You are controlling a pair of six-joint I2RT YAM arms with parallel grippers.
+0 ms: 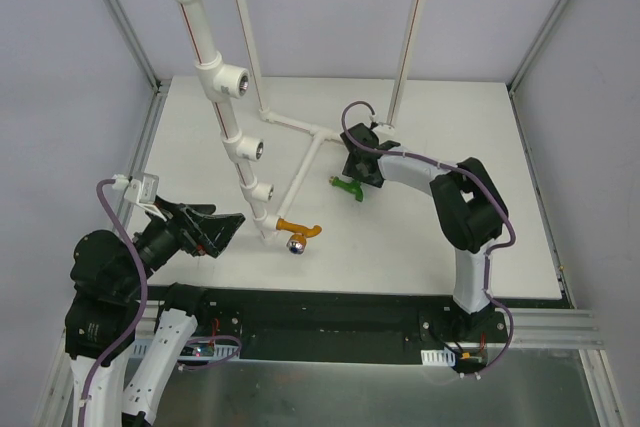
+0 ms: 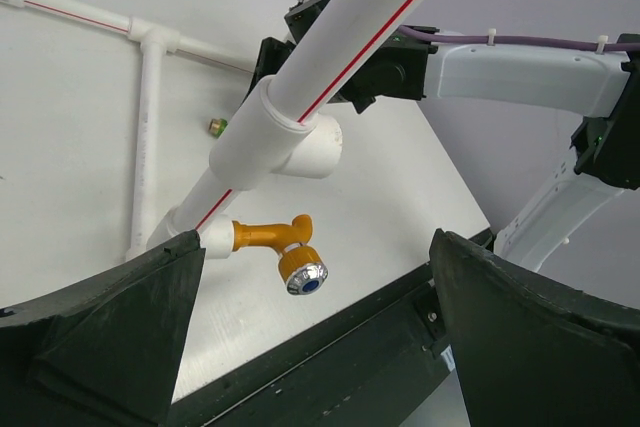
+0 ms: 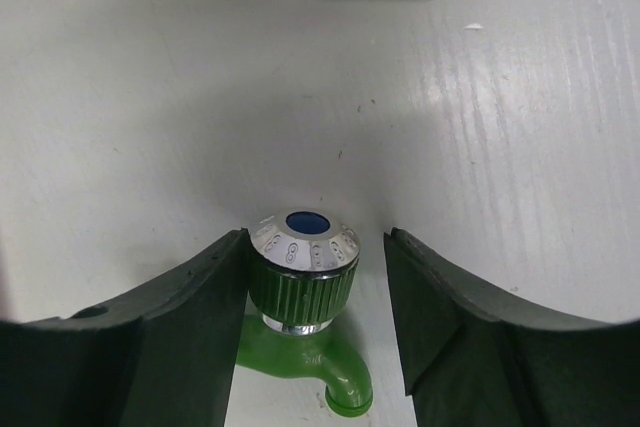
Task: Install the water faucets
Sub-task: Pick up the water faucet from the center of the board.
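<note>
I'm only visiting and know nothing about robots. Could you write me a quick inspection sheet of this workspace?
Surface: white table, faintly scuffed up close.
Job's things: orange faucet joined to the lowest fitting of the white pipe; green faucet lying loose on the table.
Clutter: nothing seen.
Grippers: left gripper open, holding nothing, near the orange faucet; right gripper open, its fingers on either side of the green faucet's knob.
Cables: purple cable running along each arm, tied down on the right one.
Surroundings: metal frame posts and plain pale walls.
</note>
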